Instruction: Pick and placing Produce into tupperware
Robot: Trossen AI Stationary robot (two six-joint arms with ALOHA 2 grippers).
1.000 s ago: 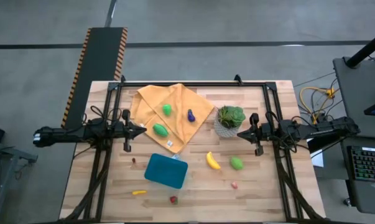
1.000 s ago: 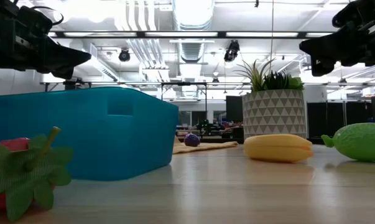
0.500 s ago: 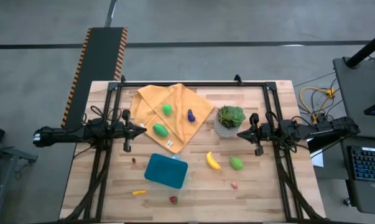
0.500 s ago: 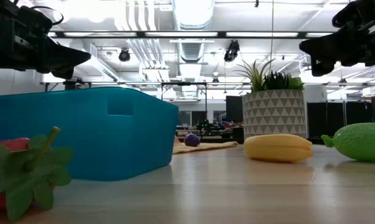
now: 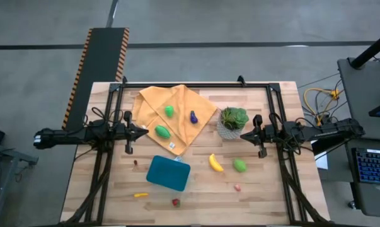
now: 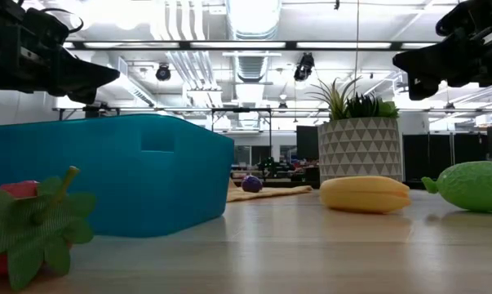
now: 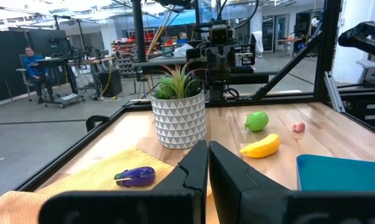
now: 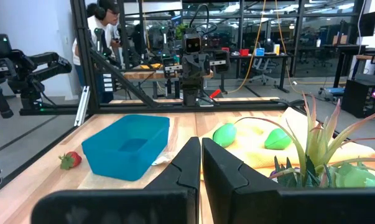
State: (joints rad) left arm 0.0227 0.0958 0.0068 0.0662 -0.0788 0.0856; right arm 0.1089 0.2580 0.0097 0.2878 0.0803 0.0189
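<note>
The teal-blue tupperware (image 5: 168,173) stands open on the table's near middle. Two green pieces (image 5: 169,111) (image 5: 162,132) and the purple eggplant (image 5: 193,116) lie on the orange cloth (image 5: 174,116). The yellow banana (image 5: 215,163) and a green piece (image 5: 239,165) lie right of the tupperware. A pink piece (image 5: 237,187), a red strawberry (image 5: 175,202) and an orange-yellow piece rest near the front edge, and a small dark piece left of the tupperware. My left gripper (image 5: 145,132) hovers shut at the left side, my right gripper (image 5: 243,135) shut beside the potted plant.
A leafy plant in a grey-white pot (image 5: 230,122) stands just in front of my right gripper. A black frame (image 5: 196,85) runs along the table's far side and both ends. A person sits in the room beyond the table (image 7: 33,57).
</note>
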